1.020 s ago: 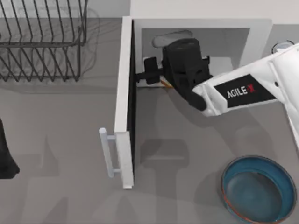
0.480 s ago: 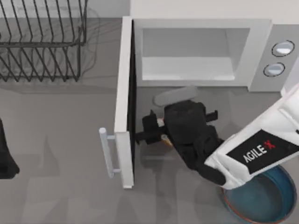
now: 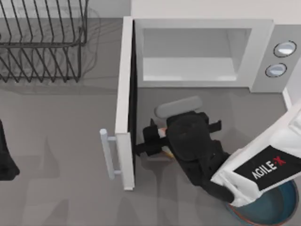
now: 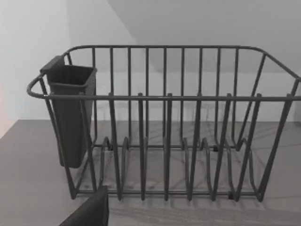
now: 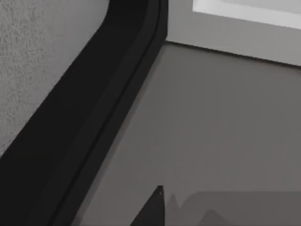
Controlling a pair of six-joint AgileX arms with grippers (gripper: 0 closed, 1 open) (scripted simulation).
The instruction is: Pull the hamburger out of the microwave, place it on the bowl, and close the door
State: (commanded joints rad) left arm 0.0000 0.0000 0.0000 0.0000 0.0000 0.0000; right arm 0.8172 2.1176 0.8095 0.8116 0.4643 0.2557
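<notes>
- Top view: one large white boxy microwave (image 3: pixel 263 33) with two round grey-blue knobs (image 3: pixel 281 59) stands with its pale cavity bare. Its one tall white door (image 3: pixel 125 101), with pale bar handle (image 3: pixel 107 153), is swung fully open.
- In front of the microwave, just beside the door's dark inner face, the right gripper (image 3: pixel 151 141) is clamped on the small tan-orange hamburger (image 3: pixel 163 133), of which slivers show between the black fingers.
- One round blue-teal bowl (image 3: pixel 289 214) with reddish-brown rim lies farther forward and right of the microwave, partly under the right arm.
- One black wire dish rack (image 3: pixel 42 40) stands left of the microwave; the left gripper (image 3: pixel 5 160) is parked beyond the door; whether it is open cannot be told.
- Left wrist view: the dish rack (image 4: pixel 164 122) carries one dark cup (image 4: pixel 70 113).
- Right wrist view: the door's dark inner face (image 5: pixel 84 108) meets the grey table (image 5: pixel 211 132).
</notes>
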